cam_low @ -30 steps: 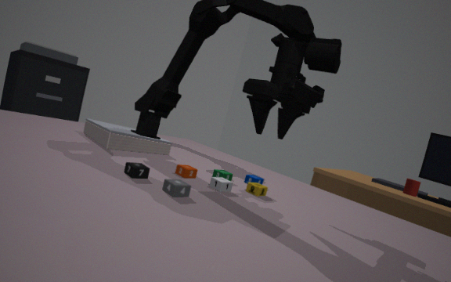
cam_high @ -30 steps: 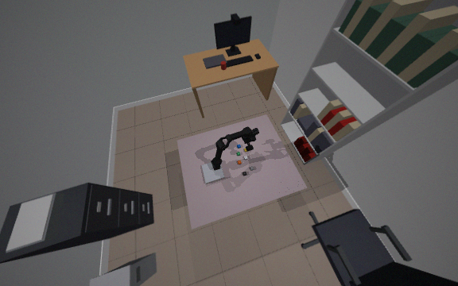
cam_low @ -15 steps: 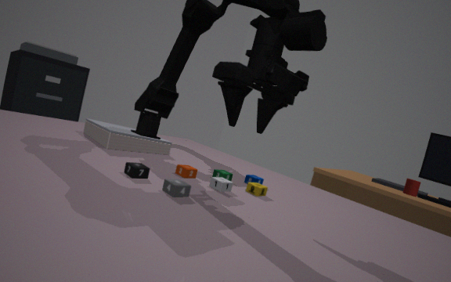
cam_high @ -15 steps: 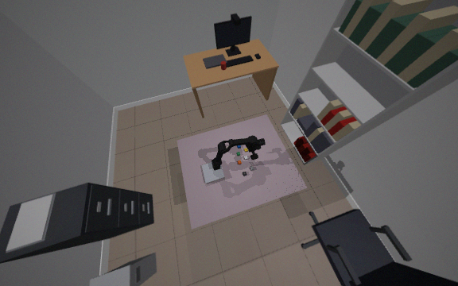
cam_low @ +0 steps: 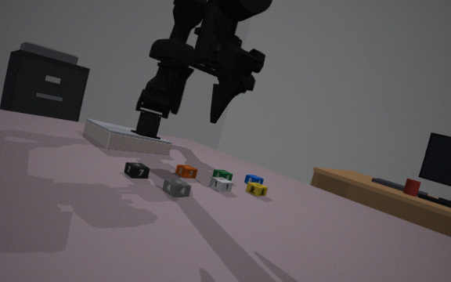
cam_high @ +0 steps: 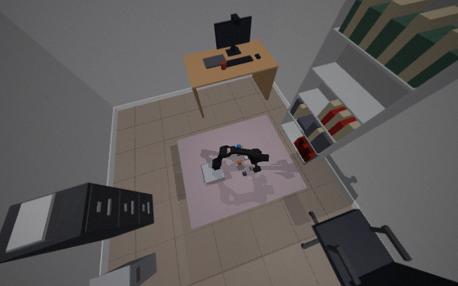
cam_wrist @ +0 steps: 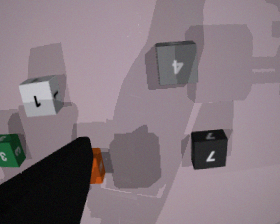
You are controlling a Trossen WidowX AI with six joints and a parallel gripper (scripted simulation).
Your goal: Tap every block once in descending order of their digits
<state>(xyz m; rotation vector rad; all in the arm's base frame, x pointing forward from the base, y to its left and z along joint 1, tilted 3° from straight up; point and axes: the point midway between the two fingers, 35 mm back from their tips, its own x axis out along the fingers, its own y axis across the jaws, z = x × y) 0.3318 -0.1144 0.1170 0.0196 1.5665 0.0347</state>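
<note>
Exterior: open fingers (cam_low: 219,113) high above black block (cam_low: 136,170).

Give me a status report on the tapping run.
Claw open, holding nothing, well above the mat. Black 7 block untouched beneath it. Gray 4 block and orange block close by.

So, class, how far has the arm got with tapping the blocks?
Done: no telling; taps leave no mark. In hand: the gripper hangs open, empty, above the black block marked 7. Left: likely that block, then grey 4, green 3, white 1.
</note>
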